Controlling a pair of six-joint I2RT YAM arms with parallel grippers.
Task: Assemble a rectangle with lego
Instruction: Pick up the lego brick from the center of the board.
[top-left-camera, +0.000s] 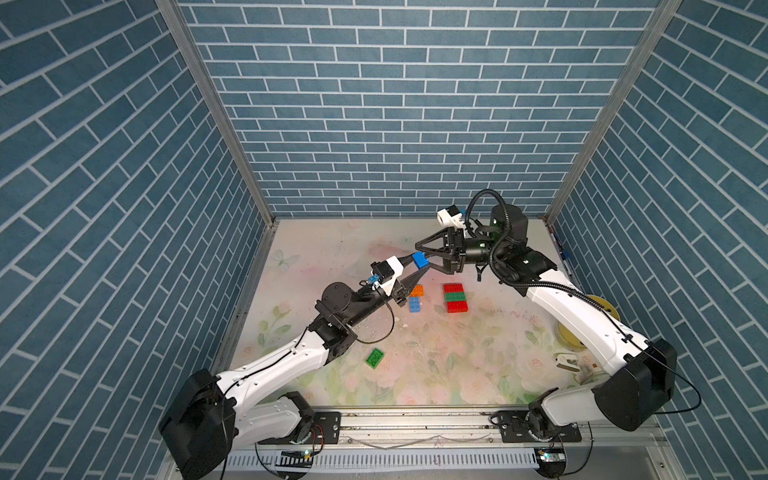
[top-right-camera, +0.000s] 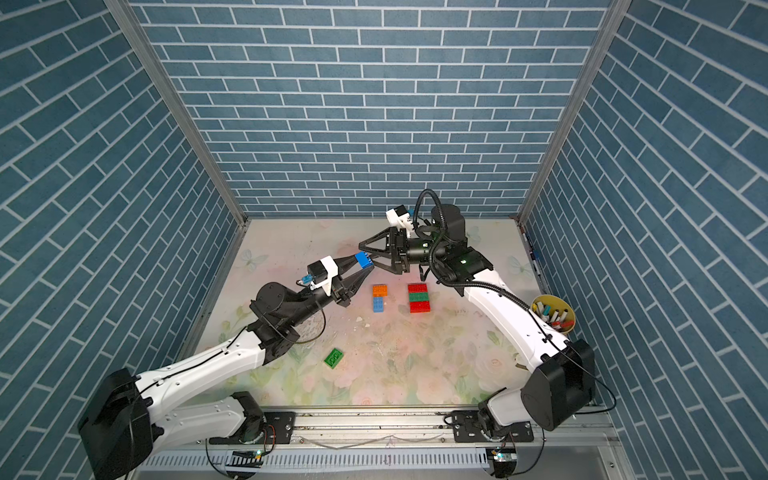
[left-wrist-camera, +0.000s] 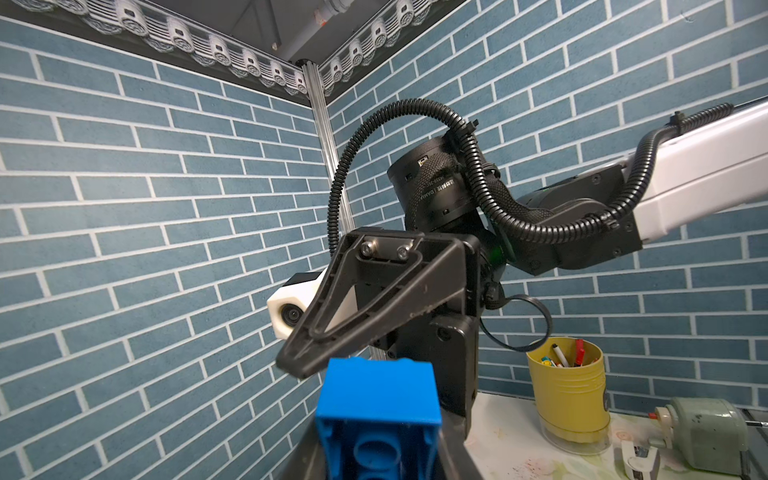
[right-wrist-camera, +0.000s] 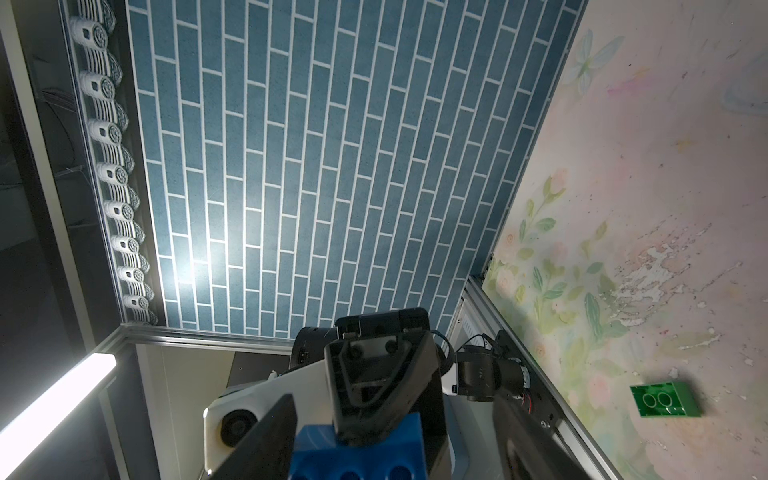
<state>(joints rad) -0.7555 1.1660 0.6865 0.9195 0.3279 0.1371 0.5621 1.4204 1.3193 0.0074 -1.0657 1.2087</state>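
Gripping a blue brick (top-left-camera: 420, 260) tight, the left gripper (top-left-camera: 417, 266) has it up in the air over the back half of the table (top-left-camera: 457, 374), well clear of the surface. In the left wrist view the brick's hollow underside faces the camera.

The right gripper (top-right-camera: 368, 257) meets it head-on from the opposite side, jaws spread wide with that same brick between them. In the right wrist view one finger (right-wrist-camera: 266, 432) sits just beside the brick and the other finger (right-wrist-camera: 523, 436) stands off with a clear gap, so no squeeze from the right.

Down on the table, three bricks lie side by side with their long sides touching: far red brick (top-left-camera: 453, 288), middle green brick (top-left-camera: 454, 296), near red brick (top-left-camera: 457, 306). Near them on the left arm's side, but apart, an orange brick (top-right-camera: 380, 290) touches a second blue brick (top-right-camera: 378, 304).

A loose green brick (top-left-camera: 375, 357) lies alone, upside down and tilted askew, toward the front by the left arm. A yellow cup (top-right-camera: 555, 313) of pens stands at the right edge.
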